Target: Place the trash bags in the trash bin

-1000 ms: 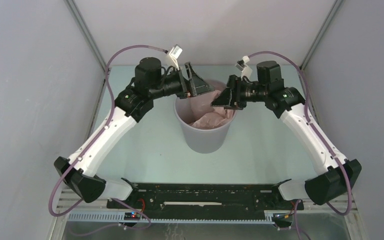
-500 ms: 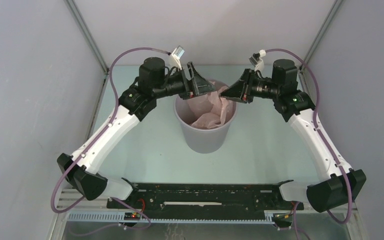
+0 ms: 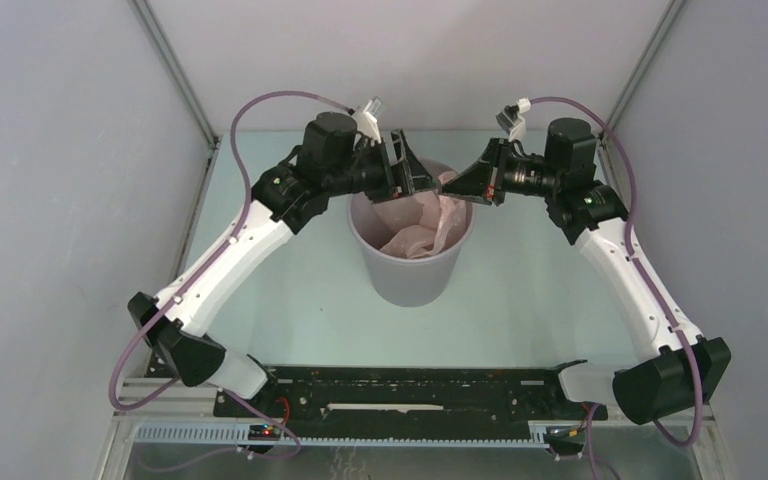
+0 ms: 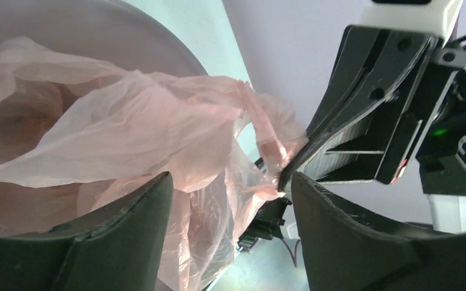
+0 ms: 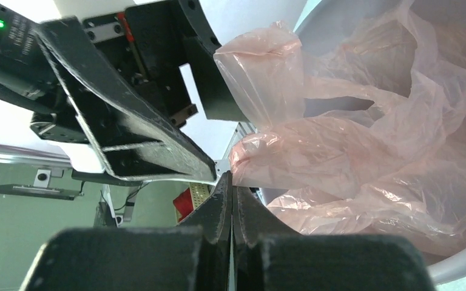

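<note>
The grey trash bin [image 3: 410,275] stands mid-table with the pale-pink trash bag [image 3: 415,225] crumpled inside it. One bag flap rises over the far right rim. My right gripper [image 3: 458,187] is at that rim, shut on the edge of the flap [image 5: 261,151]; the film runs straight into its tips [image 5: 230,179]. My left gripper [image 3: 422,180] hovers open over the far middle of the bin, facing the right one. In the left wrist view the bag [image 4: 127,121] lies between and beyond my open left gripper [image 4: 230,179] without being pinched.
Grey walls close in both sides and the back, with metal posts at the far corners. The black rail of the arm bases [image 3: 410,385] runs along the near edge. The two grippers are nearly tip to tip over the bin.
The right gripper has closed on the bag's flap after shifting right and back to the rim. The left arm has swung right, closer over the bin, staying open.
</note>
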`<state>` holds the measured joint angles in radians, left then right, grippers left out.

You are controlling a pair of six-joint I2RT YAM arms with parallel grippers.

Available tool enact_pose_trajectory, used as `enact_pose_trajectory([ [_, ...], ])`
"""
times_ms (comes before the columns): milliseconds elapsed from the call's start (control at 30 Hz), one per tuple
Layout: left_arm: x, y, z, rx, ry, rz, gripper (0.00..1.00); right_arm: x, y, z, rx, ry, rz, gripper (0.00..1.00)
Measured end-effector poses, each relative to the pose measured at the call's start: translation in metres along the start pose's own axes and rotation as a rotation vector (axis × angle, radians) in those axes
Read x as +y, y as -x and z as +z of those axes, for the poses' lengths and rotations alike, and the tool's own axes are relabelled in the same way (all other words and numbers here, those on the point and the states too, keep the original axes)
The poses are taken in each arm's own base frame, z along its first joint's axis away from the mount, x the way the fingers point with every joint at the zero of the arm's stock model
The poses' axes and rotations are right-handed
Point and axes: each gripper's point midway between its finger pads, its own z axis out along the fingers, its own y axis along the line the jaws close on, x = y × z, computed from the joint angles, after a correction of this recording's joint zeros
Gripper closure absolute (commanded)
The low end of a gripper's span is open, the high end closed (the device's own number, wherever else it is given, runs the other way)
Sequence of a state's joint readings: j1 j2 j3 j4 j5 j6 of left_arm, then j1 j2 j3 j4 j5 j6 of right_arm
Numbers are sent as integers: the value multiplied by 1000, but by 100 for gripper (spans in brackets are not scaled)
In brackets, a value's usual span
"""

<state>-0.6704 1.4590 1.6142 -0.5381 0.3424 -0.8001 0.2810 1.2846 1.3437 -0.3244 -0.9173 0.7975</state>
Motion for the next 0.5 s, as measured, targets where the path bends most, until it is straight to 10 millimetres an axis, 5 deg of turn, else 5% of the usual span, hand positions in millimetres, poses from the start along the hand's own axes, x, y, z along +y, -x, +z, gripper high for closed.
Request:
enact_pose_trajectory([
  [200,7,28,-3,-83,147,53,36,2,-1,0,6,11,-5,100],
  [367,25,29,1,-77,244,65,47,2,-1,-3,3,6,-5,100],
  [500,38,19,6,-40,291,78,80,2,-1,-7,-8,3,-5,100],
])
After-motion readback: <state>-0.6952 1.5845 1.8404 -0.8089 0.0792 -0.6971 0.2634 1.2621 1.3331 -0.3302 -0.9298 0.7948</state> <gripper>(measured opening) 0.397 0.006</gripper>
